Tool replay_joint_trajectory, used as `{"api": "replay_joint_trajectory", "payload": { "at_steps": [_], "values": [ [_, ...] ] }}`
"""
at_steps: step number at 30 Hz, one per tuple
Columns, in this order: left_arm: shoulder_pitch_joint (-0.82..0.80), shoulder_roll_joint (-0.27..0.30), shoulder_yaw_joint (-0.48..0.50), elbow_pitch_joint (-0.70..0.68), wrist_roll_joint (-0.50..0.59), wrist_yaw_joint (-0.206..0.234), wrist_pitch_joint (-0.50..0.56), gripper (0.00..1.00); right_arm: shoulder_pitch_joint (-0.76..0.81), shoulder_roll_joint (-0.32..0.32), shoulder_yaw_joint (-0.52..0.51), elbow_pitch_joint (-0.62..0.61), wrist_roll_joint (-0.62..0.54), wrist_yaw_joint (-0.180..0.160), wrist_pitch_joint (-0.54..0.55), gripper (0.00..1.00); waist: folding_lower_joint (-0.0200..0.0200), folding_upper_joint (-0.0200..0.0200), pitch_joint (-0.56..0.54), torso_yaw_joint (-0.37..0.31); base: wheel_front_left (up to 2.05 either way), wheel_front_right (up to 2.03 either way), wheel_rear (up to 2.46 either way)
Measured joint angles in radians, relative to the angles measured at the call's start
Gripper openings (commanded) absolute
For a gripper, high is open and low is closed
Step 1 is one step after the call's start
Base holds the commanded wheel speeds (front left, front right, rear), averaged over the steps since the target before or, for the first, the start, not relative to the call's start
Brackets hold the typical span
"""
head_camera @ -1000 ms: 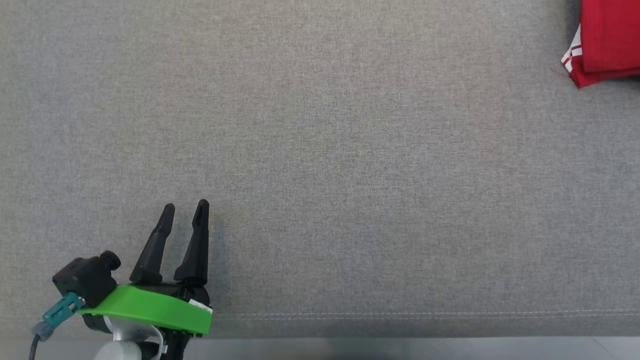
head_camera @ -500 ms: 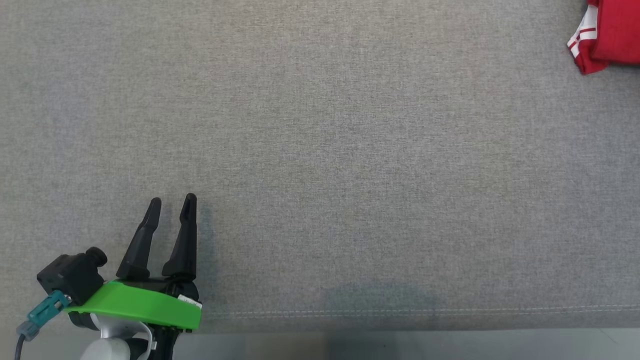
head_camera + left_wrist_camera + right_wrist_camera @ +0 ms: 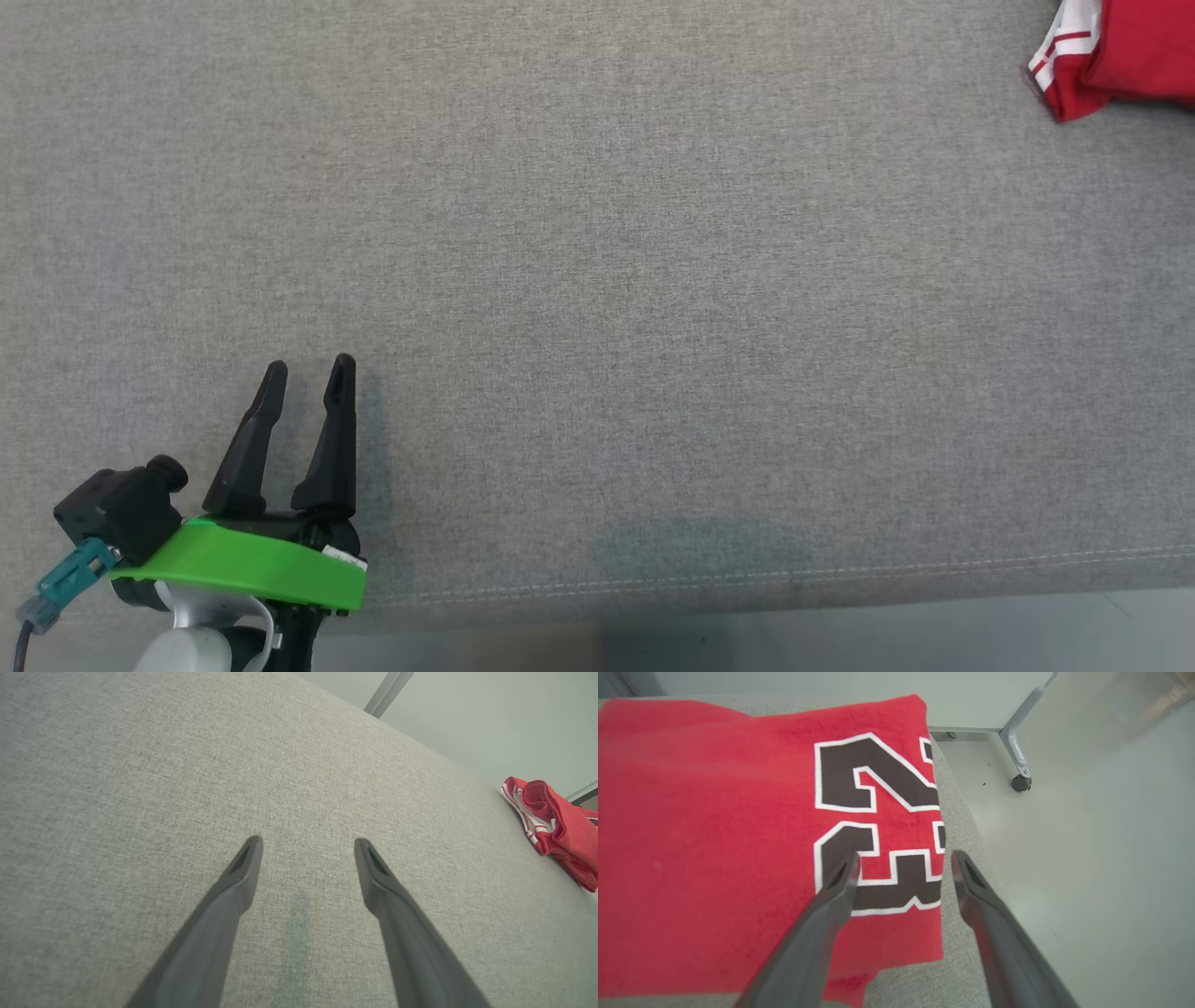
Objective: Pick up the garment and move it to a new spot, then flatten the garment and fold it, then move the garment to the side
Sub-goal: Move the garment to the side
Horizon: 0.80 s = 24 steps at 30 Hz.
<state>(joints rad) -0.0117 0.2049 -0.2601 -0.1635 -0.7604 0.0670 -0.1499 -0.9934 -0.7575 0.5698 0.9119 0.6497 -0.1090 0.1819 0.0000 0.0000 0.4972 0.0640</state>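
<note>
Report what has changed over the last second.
The head camera has tilted: the seam now slants. The left gripper has slid slightly left in the view, still open. The red garment lies at the view's top right, more of its white striped part now showing. The right gripper has opened.

Left pincer agape, garment well apart

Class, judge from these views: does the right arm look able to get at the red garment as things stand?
Probably yes. The right gripper is open and points at the printed edge of the red garment, with nothing between them.
</note>
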Motion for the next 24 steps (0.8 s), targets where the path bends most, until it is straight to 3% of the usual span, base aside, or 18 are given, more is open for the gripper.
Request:
{"api": "replay_joint_trajectory", "payload": {
  "at_steps": [12, 24],
  "values": [
    [-0.046, 0.000, -0.013, 0.010, 0.016, -0.008, -0.011, 1.00, -0.026, 0.070, -0.062, -0.038, 0.038, -0.004, -0.184, 1.00, 0.0000, 0.0000, -0.059, -0.041, 0.00, 0.00, 0.00],
    [-0.111, -0.029, -0.067, 0.072, 0.073, -0.024, -0.037, 1.00, 0.021, 0.221, -0.032, -0.131, 0.046, 0.092, -0.391, 1.00, 0.0000, 0.0000, -0.205, -0.103, 0.00, 0.00, 0.00]
  ]
}}
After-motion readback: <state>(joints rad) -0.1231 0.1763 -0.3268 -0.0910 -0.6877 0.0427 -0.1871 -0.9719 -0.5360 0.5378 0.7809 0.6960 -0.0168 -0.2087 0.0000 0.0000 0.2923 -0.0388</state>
